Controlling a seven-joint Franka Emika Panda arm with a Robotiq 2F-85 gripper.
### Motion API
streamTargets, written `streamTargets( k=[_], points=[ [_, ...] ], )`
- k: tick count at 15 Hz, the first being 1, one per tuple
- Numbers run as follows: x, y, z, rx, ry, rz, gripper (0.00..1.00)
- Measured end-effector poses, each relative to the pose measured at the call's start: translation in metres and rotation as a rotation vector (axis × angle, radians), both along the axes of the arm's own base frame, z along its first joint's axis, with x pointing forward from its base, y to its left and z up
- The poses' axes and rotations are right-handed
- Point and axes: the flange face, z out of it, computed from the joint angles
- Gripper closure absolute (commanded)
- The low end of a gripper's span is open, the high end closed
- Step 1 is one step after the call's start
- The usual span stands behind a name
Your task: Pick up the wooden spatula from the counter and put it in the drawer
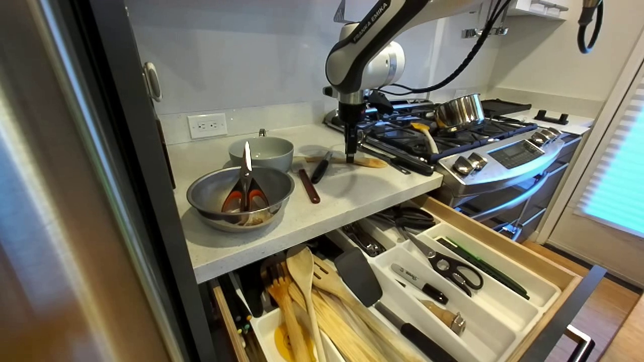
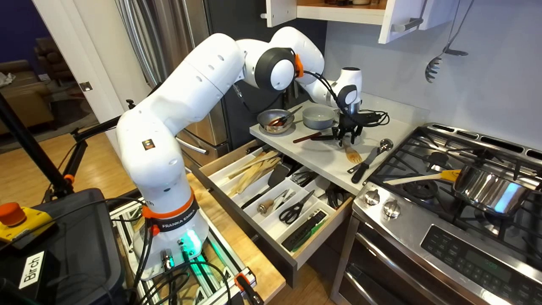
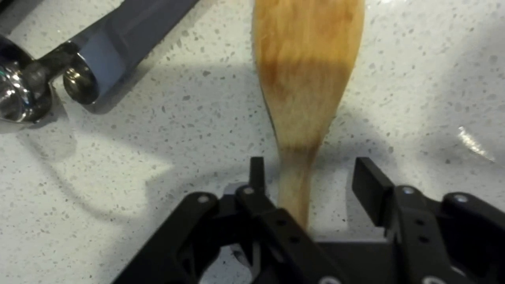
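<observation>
The wooden spatula lies flat on the off-white counter [image 1: 241,262], its tan blade [image 1: 371,162] toward the stove; the blade also shows in an exterior view [image 2: 352,155]. In the wrist view the spatula's blade [image 3: 307,79] points up and its neck runs between my fingers. My gripper [image 3: 309,173] is open around the neck, with a gap on each side, wider on the right. It points straight down over the spatula in both exterior views [image 1: 350,157] [image 2: 346,143]. The lower handle is hidden behind my gripper in the wrist view. The drawer [image 1: 508,242] [image 2: 326,232] is pulled out below the counter, holding utensils in white dividers.
A steel bowl [image 1: 287,201] holding an orange-and-black tool and a grey bowl [image 1: 274,151] stand nearby. A black-handled tool [image 1: 321,168] and a reddish-brown-handled tool [image 1: 309,186] lie beside the spatula. A metal scoop [image 2: 385,145] and black handle [image 2: 361,173] lie toward the stove [image 2: 408,207].
</observation>
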Motion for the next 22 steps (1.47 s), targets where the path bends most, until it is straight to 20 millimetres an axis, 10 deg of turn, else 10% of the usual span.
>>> streamTargets(
  k=[5,6,17,22],
  points=[
    [0.001,-0.008,0.001,0.014,-0.01,-0.016,0.92],
    [0.001,-0.012,0.001,0.019,-0.01,-0.024,0.74],
    [0.003,-0.028,0.008,0.238,-0.015,-0.093,0.01],
    [-0.001,-0.033,0.003,0.28,0.012,-0.118,0.11]
  ],
)
